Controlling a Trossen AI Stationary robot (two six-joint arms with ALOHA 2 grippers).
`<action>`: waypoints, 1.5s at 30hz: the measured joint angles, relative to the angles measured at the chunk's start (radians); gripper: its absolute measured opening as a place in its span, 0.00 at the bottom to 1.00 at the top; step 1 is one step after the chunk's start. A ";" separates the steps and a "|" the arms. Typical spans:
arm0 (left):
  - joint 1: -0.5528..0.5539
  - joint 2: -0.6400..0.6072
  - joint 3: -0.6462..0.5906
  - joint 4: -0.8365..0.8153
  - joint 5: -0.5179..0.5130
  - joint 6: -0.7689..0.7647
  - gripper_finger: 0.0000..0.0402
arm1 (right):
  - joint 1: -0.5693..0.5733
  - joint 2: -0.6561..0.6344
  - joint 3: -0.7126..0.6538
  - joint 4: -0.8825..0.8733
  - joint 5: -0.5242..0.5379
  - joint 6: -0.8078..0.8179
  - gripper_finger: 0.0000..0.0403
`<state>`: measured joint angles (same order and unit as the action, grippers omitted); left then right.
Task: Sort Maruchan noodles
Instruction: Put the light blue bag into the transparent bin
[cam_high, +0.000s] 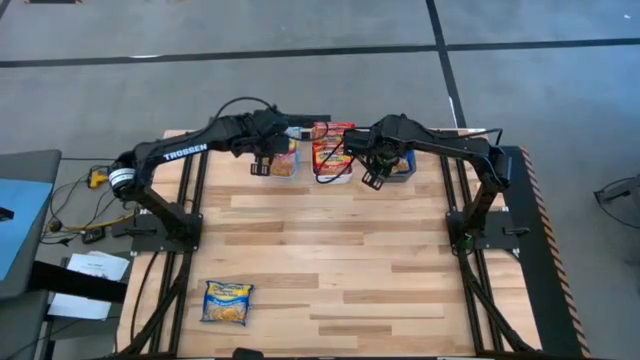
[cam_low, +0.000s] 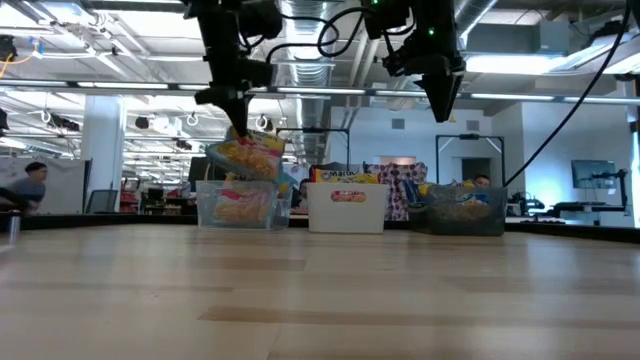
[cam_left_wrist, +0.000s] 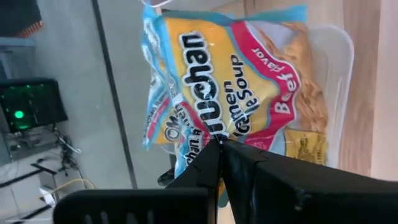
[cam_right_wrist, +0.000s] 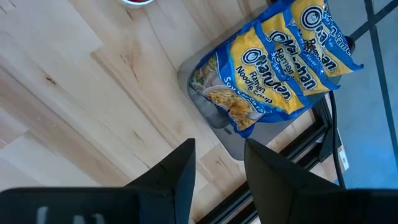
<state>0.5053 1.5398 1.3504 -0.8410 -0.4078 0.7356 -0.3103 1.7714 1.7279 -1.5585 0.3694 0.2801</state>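
Item: beef packet (cam_left_wrist: 236, 93), pinched by one edge in my left pincer (cam_left_wrist: 221, 144) above the clear bin (cam_low: 240, 205); may snag its rim. Right pincer (cam_right_wrist: 217, 155) spread, empty.

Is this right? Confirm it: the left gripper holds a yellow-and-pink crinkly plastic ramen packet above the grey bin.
Not quite. The left gripper holds the yellow-and-pink crinkly plastic ramen packet above the clear plastic bin, not the grey one; the low view shows it.

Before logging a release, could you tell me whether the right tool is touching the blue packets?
Apart: in the right wrist view, the right tool hangs open above the blue packets.
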 joint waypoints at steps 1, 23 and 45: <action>0.000 0.001 -0.011 0.010 0.000 0.009 0.00 | 0.000 0.000 0.000 0.000 0.000 0.000 0.40; 0.077 -0.001 -0.069 0.048 0.110 0.140 0.00 | 0.000 0.000 0.000 0.000 -0.001 0.001 0.40; 0.080 -0.001 -0.152 0.114 0.062 0.203 0.02 | 0.000 0.000 0.000 0.001 -0.002 0.018 0.40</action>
<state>0.5854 1.5391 1.1984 -0.7269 -0.3454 0.9386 -0.3103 1.7714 1.7279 -1.5578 0.3676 0.2978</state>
